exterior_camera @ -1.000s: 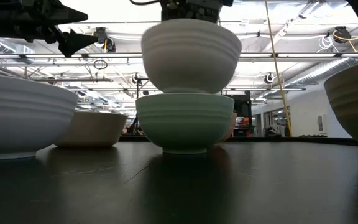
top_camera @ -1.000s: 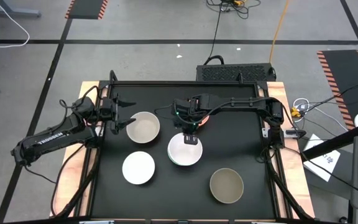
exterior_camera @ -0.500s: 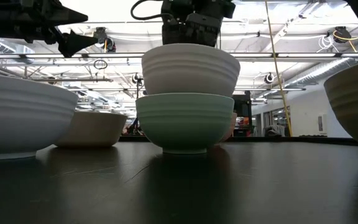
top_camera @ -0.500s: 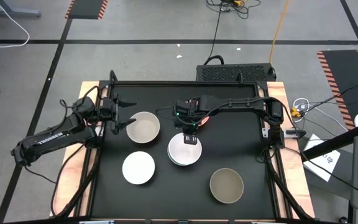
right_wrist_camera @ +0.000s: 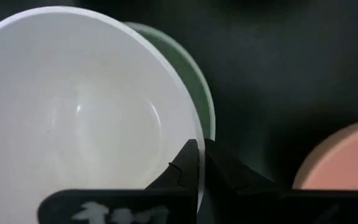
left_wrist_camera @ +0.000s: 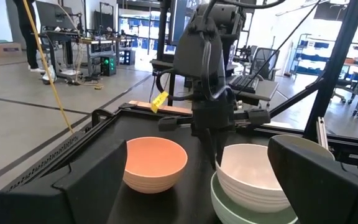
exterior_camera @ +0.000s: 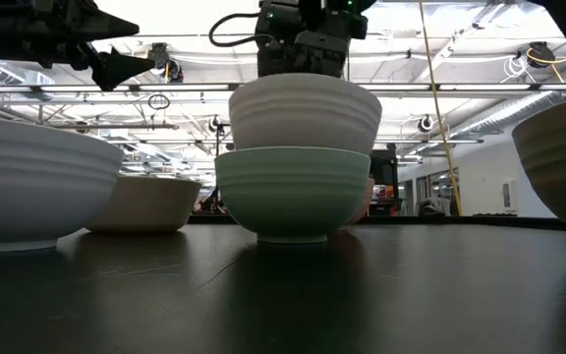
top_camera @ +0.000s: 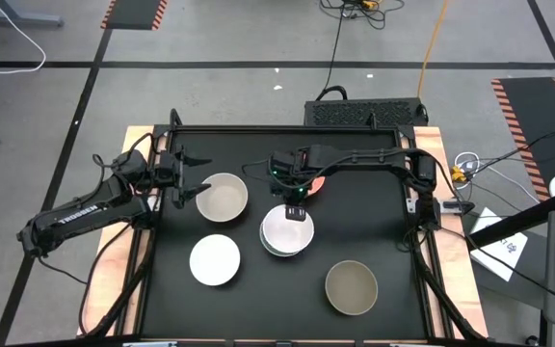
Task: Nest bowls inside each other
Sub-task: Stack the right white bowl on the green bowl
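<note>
The white bowl [exterior_camera: 305,113] has come down since a second ago. Back then its bottom was right at the rim of the green bowl [exterior_camera: 293,192]. Now its lower part is inside the green one, in the middle of the low view — one more bowl is nested, or very close to it. From the side I cannot tell if it has gone all the way to the bottom, so it may still hang a little from its rim.

The right end effector [top_camera: 296,201] is still pinched tight on the far rim of the white bowl; the wrist view shows its two dark fingers [right_wrist_camera: 194,165] pressed together on that edge. The right arm reaches in from the right side of the high view and bends down over the stack, its tip pointing nearly straight down. Letting go looks like the next job.

The left end effector [top_camera: 190,183] waits with its fingers spread wide and nothing in them, just left of the beige bowl [top_camera: 223,197] in the upper left of the bench [top_camera: 258,299].

The other bowls still sit alone: a second white bowl [top_camera: 214,260] at lower left, a tan bowl [top_camera: 351,287] at lower right, and a pink bowl [left_wrist_camera: 155,163] just behind the stack.
</note>
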Motion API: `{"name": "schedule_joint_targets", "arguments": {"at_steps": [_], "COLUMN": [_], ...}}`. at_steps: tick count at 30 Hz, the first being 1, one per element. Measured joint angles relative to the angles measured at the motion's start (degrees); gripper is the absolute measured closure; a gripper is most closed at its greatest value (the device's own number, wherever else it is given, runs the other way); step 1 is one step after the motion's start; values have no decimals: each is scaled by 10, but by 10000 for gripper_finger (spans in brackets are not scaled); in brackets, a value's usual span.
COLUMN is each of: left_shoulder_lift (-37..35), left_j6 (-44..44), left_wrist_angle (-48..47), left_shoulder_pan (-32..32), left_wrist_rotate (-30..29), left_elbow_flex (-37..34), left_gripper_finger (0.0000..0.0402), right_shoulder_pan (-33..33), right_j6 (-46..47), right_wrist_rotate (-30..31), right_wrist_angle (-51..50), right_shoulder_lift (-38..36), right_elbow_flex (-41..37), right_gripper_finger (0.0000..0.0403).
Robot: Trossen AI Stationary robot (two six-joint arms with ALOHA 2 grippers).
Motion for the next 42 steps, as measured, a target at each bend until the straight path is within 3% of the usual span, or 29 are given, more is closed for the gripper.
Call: {"name": "schedule_joint_targets", "arguments": {"at_steps": [7, 12, 28, 42], "left_shoulder_lift": [0, 0, 0, 0], "left_j6": [6, 11, 18, 17], "left_wrist_angle": [-6, -13, -21, -30], "left_shoulder_pan": [0, 0, -2, -2], "left_wrist_rotate": [0, 0, -1, -1], "left_elbow_flex": [0, 0, 0, 0], "left_gripper_finger": [9, 9, 9, 9], "right_shoulder_pan": [-1, 2, 10, 36], "right_j6": [5, 14, 44, 58], "right_wrist_rotate": [3, 51, 35, 102], "right_wrist_angle": [8, 2, -33, -23], "right_shoulder_lift": [7, 7, 52, 51], "right_elbow_flex": [0, 0, 2, 20], "right_gripper_finger": [403, 403, 403, 403]}}
